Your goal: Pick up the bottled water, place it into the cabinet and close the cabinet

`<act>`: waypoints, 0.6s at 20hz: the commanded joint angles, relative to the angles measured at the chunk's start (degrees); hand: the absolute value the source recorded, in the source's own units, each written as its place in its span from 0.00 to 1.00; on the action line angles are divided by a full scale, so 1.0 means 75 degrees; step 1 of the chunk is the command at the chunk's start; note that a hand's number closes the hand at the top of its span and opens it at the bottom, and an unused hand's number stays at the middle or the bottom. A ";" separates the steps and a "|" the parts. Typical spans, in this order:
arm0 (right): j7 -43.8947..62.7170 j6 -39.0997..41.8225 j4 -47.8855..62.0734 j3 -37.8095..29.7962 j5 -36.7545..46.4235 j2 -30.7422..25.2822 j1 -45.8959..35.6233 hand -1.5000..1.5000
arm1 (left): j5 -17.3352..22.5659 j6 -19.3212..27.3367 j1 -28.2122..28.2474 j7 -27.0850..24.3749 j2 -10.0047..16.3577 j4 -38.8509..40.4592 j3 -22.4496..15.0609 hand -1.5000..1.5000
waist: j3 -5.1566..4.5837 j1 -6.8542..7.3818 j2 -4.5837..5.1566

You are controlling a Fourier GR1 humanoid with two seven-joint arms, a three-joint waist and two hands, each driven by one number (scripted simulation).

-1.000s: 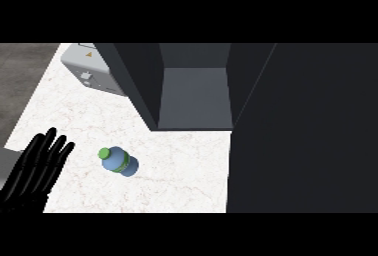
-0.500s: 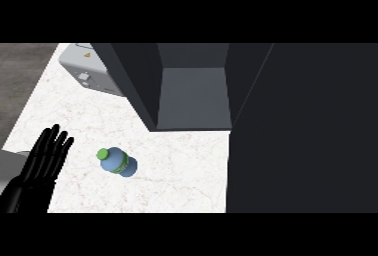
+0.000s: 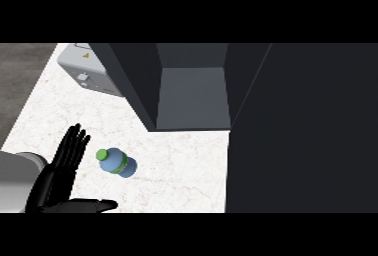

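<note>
The counter is bounded at the left by a straight edge, beyond which grey floor is seen. At the right it is covered by a tall dark panel. The cabinet is seen open at the far middle, and a grey box is set at its far left. Bare counter is left between the bottle and the cabinet's near edge, and to the right as far as the panel.

The bottle is found on the counter's near left, standing upright, green cap on top.

The left hand is held just left of the bottle (not touching it), fingers released and straight, pointed far, thumb spread to the right.
</note>
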 commanded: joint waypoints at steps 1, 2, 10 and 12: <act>0.0195 0.0112 -0.1001 -0.0179 -0.0152 -0.0278 0.0333 0.00 | -0.0408 0.0122 -0.0358 -0.1151 -0.0148 0.1624 0.0091 0.00 | -0.0004 -0.0002 0.0017; 0.0236 0.0055 -0.0948 -0.0438 -0.0479 -0.0262 0.0230 0.00 | -0.0212 0.0060 -0.0590 -0.1386 -0.0143 0.1976 0.0264 0.00 | -0.0002 0.0017 0.0023; 0.0011 -0.0020 -0.0931 -0.0180 -0.0199 -0.0284 0.0512 0.00 | -0.0503 0.0203 -0.1365 -0.2918 0.0023 0.4374 0.0671 0.00 | -0.0003 0.0050 0.0029; -0.0505 0.0356 -0.0919 -0.0196 -0.0273 -0.0509 0.1088 0.00 | -0.0411 0.0080 -0.1829 -0.3316 0.0285 0.5306 0.0986 0.00 | -0.0005 -0.0038 0.0018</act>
